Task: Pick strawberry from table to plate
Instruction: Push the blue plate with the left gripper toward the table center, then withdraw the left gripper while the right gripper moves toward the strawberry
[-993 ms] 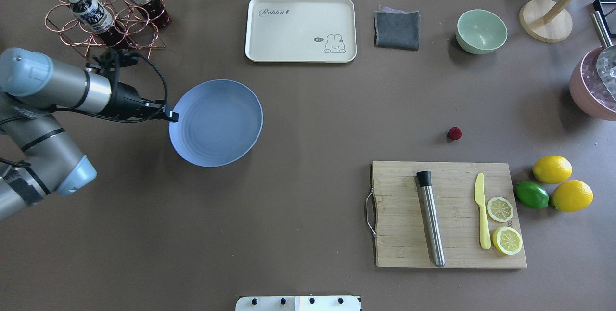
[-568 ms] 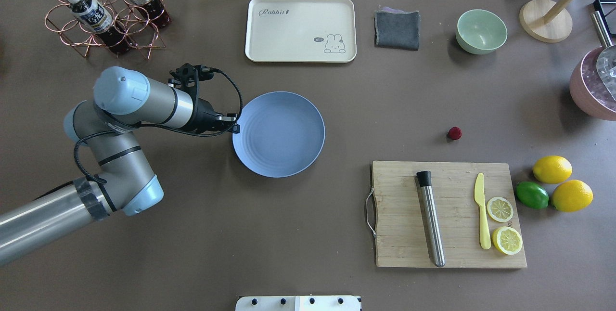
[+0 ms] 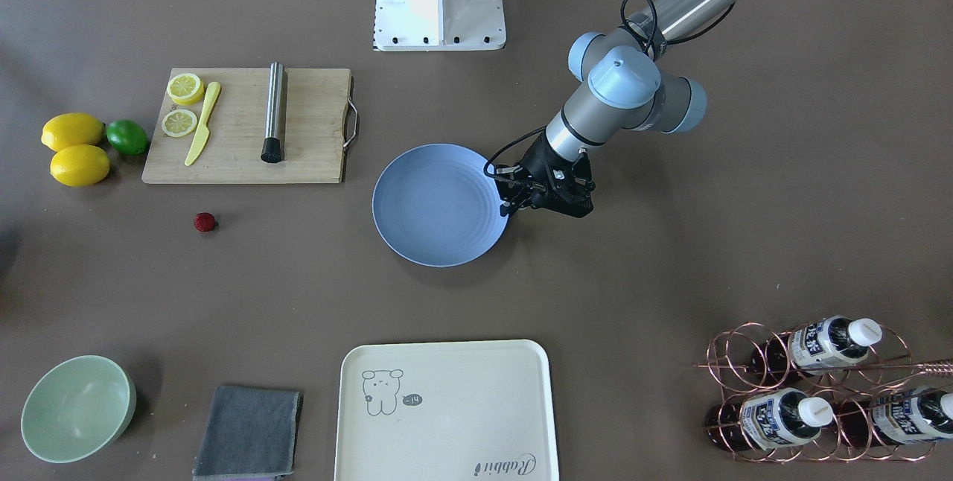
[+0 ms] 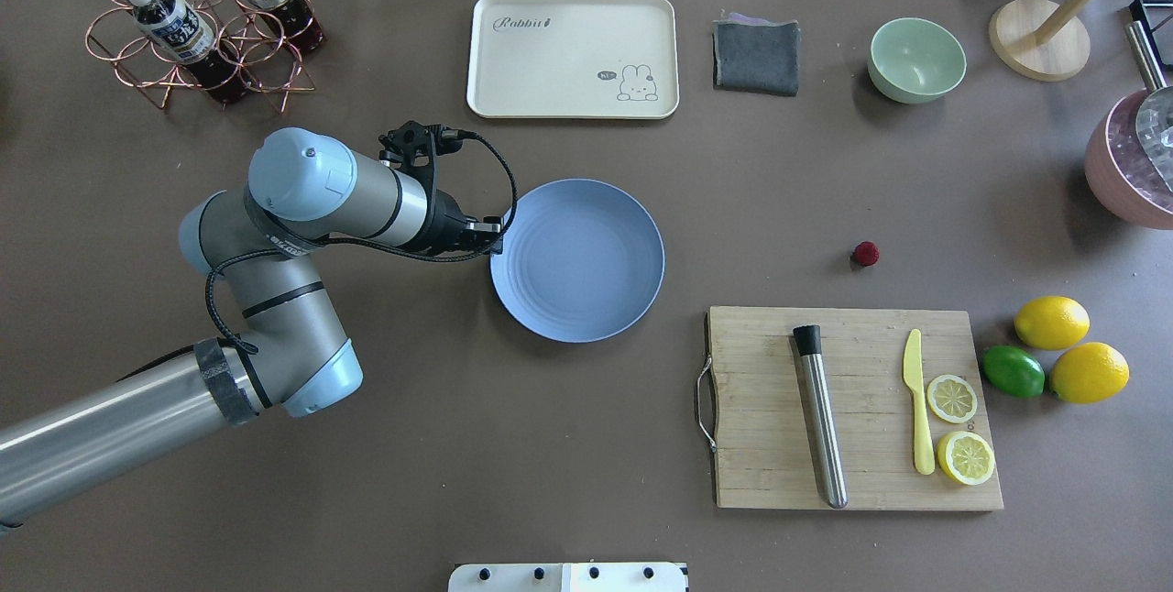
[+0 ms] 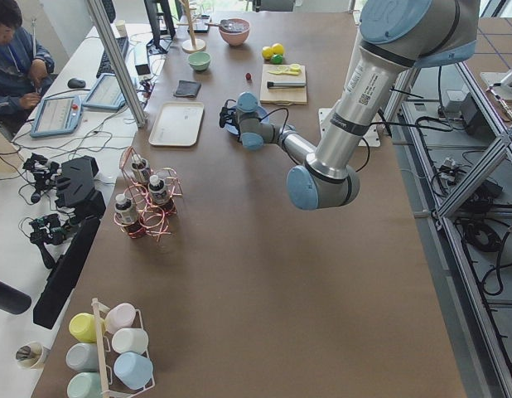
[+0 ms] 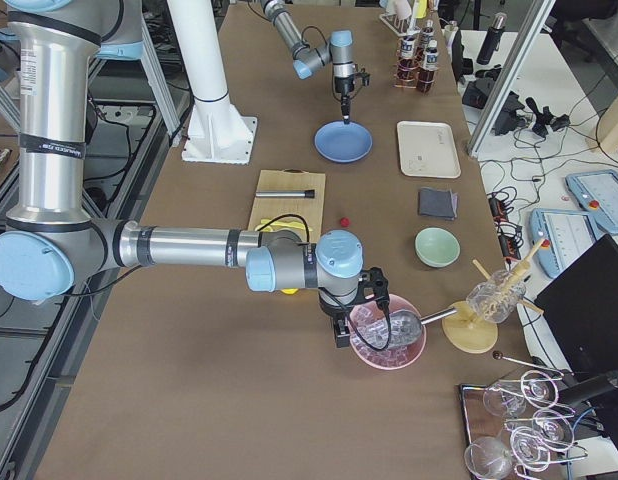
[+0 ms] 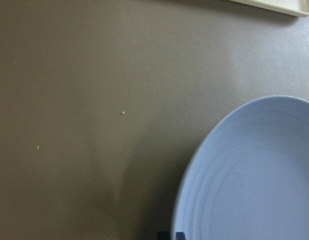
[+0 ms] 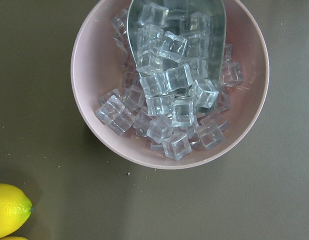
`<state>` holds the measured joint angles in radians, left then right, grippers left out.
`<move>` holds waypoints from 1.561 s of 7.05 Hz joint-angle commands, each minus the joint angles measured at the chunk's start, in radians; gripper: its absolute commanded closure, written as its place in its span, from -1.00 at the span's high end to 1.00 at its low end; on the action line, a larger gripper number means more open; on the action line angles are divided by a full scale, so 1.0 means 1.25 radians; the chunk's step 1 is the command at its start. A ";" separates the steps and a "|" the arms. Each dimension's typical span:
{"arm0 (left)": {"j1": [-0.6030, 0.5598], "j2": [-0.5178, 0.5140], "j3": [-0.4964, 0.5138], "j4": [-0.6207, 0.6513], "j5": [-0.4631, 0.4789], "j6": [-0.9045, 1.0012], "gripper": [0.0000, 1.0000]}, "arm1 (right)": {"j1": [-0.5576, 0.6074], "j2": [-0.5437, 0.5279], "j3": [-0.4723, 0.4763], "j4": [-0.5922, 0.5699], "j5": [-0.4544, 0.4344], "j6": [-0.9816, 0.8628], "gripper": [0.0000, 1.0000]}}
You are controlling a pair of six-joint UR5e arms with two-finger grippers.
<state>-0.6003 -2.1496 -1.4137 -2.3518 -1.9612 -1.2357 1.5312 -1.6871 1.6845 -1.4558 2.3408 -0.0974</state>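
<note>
**Small soft berry waits beyond the cutting board while the plate is held by its rim**

The strawberry point(image 4: 865, 253) lies alone on the bench point(image 4: 550, 445), just past the far edge of the cutting board point(image 4: 761, 418) as the robot sees it. It is clear of the wood and touches nothing.

The plate point(image 4: 586, 262) sits off the handle end of the cutting board, on the robot's left of it and well apart from the berry. The left pincer point(image 4: 496, 239) is at the plate edge that faces away from the cutting board. Its tips are drawn narrow and appear to pinch that rim.

The right pincer point(image 6: 341, 332) hangs over a bowl of ice point(image 8: 87, 55), beyond the cutting board's other end. Whether it is wide or narrow cannot be told.

The berry looks very light, so lifting it should take almost no effort. The risks are probably squashing it or flicking it away. It is tiny, roundish and bumpy, so it may roll if one tip touches it first.

A grasp from straight above seems best, with the tips astride its widest part and closing gently and evenly. The bumpy skin should give some grip. If the berry is real it bruises easily, so a light squeeze is wise.

The plate is shallow and stiff, and the berry may roll a little once it is set down.
</note>
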 commanded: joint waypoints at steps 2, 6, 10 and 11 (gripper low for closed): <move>-0.014 0.015 -0.022 -0.001 -0.003 0.007 0.96 | -0.027 0.013 0.014 0.002 -0.001 0.089 1.00; -0.226 0.233 -0.149 0.028 -0.181 0.256 0.96 | -0.238 0.067 0.037 0.196 -0.072 0.554 1.00; -0.533 0.414 -0.142 0.203 -0.289 0.843 0.96 | -0.418 0.182 0.045 0.196 -0.188 0.815 1.00; -0.611 0.416 -0.140 0.305 -0.290 1.003 0.96 | -0.450 0.211 0.045 0.196 -0.204 0.846 1.00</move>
<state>-1.2484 -1.6493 -1.5911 -2.1072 -2.3193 -0.2265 1.0222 -1.4659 1.7402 -1.2106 2.1160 0.9046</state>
